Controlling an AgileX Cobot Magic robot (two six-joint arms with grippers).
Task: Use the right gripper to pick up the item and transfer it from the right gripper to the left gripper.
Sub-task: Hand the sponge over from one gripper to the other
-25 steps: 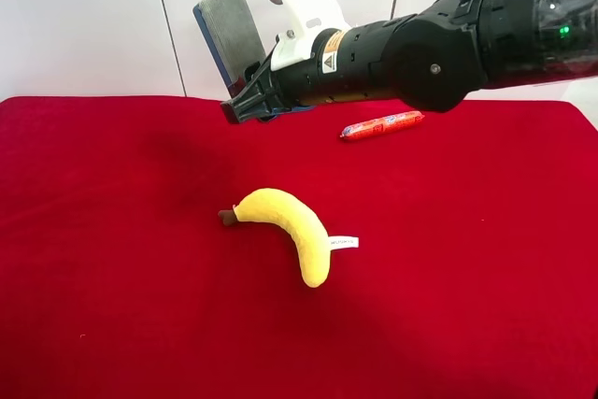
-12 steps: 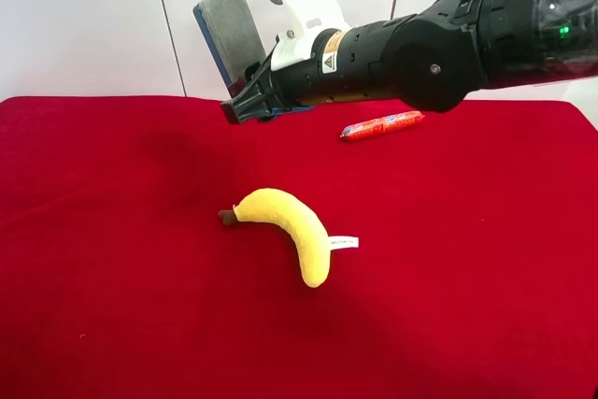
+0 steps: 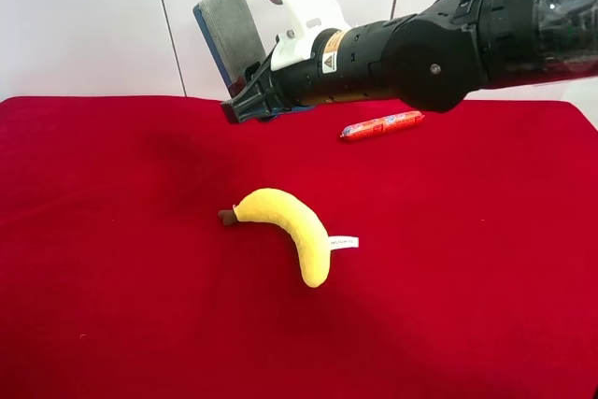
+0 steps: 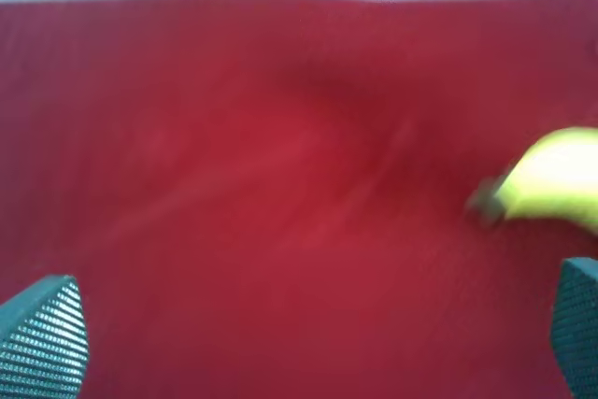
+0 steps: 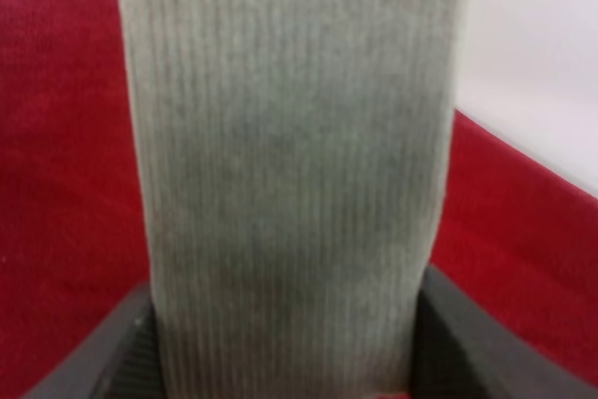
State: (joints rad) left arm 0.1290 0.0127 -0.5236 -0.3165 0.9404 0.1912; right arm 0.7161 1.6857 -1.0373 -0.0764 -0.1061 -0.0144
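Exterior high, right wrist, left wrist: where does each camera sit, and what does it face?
Exterior high: mounted high, looking down at red cloth; right gripper shows.
Right wrist: faces grey pad clamped between its fingers.
Left wrist: faces cloth and banana; both fingertips show.
Shared: exterior also shows pad and banana.

grey ribbed pad [image 3: 231,33] | blue edge | near-upright | pinched in right claw [image 5: 280,362]

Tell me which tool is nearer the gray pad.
Right. The right tool is clamped on the gray pad, raised over the red cloth. The left tool is open; its wrist view shows only cloth and the banana, no pad.
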